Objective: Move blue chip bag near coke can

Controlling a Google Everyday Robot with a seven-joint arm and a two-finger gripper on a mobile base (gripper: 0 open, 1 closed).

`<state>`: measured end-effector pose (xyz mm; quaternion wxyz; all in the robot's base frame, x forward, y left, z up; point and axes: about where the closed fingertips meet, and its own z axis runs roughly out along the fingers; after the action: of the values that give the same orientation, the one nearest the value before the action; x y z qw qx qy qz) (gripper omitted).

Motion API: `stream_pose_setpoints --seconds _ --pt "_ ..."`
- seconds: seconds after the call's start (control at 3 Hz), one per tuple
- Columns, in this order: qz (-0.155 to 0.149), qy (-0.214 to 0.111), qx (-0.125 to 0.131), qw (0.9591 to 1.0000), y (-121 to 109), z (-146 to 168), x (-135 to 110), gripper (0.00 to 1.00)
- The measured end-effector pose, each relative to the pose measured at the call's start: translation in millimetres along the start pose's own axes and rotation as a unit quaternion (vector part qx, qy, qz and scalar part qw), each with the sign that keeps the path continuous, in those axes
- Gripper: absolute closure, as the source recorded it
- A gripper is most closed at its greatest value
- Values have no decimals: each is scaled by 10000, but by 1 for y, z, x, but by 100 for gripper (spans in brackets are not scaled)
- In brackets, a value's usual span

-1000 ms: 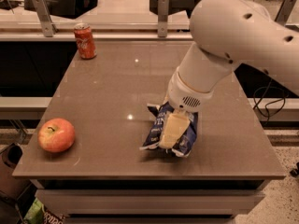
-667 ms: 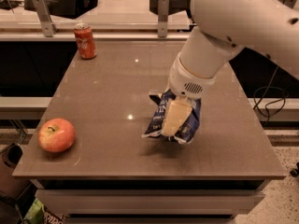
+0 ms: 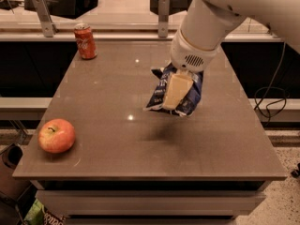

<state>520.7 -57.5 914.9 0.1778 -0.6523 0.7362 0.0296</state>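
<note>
The blue chip bag (image 3: 190, 95), crinkled dark blue with white lettering, hangs in the air above the right half of the table, with its shadow on the tabletop below. My gripper (image 3: 176, 93) is shut on the bag, one pale finger (image 3: 175, 91) lying across its front. The coke can (image 3: 86, 41), red with white script, stands upright at the table's far left corner, well to the left of the bag.
A red-yellow apple (image 3: 56, 135) sits near the front left corner of the grey-brown table (image 3: 117, 102). A counter with metal posts (image 3: 163, 14) and dark boxes runs behind the table. A cable (image 3: 272, 102) hangs to the right.
The gripper has lifted the chip bag off the table and carried it upward and slightly away from the front edge. Can and apple have not moved.
</note>
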Motion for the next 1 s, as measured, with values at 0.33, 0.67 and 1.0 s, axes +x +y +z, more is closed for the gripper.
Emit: stream_pose_setpoints --seconds 0.33,0.67,1.0 --pt "-67 -193 366 9991 -31 -11 -13 100" --pt "-100 -460 678 9966 -65 -17 -29 100" --pt "-229 -762 905 9927 -94 -18 -46 100"
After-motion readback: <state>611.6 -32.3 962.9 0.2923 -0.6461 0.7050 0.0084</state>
